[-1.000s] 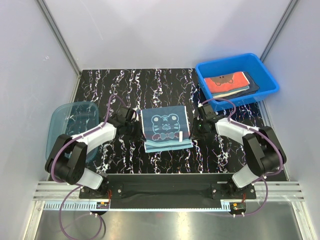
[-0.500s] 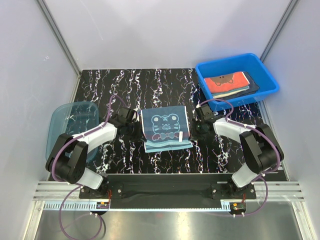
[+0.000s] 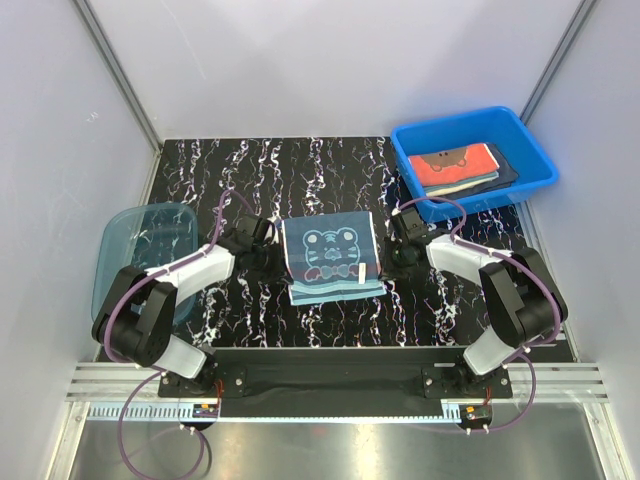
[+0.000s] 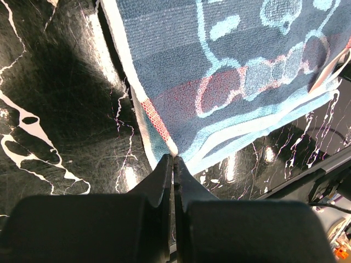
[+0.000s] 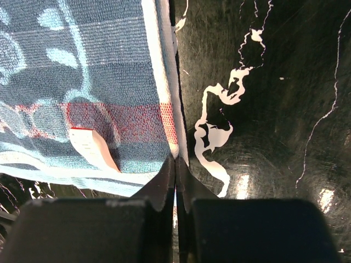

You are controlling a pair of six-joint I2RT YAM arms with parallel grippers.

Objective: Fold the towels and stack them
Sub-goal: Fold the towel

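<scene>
the towel [image 3: 332, 256], slate-blue with a pale teal tiger face, lies flat in the middle of the worktop [image 3: 250, 170], between the arms and about equally near each. its near edge shows pale layers one over another; whether it is folded once already or lies on a second cloth i cannot tell.

the left end effector [image 4: 173, 159] has its fingers together on the towel's left hem, close to the near left corner; the hem runs into the tips, so it reads as a pinch on the cloth. the right end effector [image 5: 175, 160] mirrors it on the right hem by the near right corner, just beside a white label [image 5: 91, 148]. from each grip the towel lies inward, toward the other arm, and stretches away toward the far side.

the coming move turns on that: with both near corners held, the top layer's near edge would only have to come a little toward the bases to line up with the layer beneath. the arms should go together, or the edge will likely skew.

a red towel [image 3: 455, 162] tops a folded stack in the bin [image 3: 480, 197] at far right; the tub [image 3: 120, 240] sits at left
</scene>
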